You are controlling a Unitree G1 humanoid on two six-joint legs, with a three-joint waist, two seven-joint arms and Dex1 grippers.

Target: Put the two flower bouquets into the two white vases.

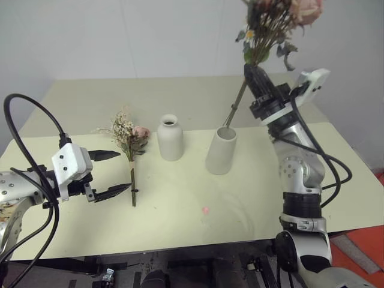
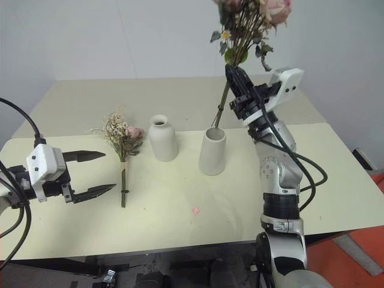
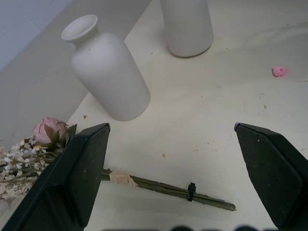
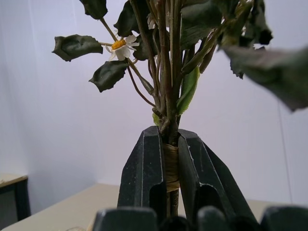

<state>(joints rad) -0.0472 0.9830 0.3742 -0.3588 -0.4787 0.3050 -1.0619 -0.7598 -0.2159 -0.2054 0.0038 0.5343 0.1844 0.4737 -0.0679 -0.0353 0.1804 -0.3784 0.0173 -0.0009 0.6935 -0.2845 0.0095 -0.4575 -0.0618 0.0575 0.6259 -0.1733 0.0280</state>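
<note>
My right claw [image 1: 257,75] is clamped on one dried pink-rose bouquet [image 1: 273,27], stem tips at the tall tapered white ceramic vase [image 1: 221,150] mouth. My left claw [image 1: 111,174], fingers apart, sits just beside the second bouquet [image 1: 131,147] lying lengthwise on the pale counter [image 1: 180,204], near the rounded narrow-necked white vase [image 1: 170,137].

A small pink scrap [image 1: 205,210] lies on the pale yellow table [image 1: 180,228].

We find the left pincer [image 1: 113,174] spread wide just beside the lying bouquet [image 1: 131,144], with bare surface [image 1: 180,222] between them and nothing blocking approach. The bottle vase [image 1: 170,137] stands just to the right of that bouquet. The tall vase [image 1: 221,150] has an unobstructed mouth; the held bouquet's [image 1: 270,27] stem tip hangs at its rim.
</note>
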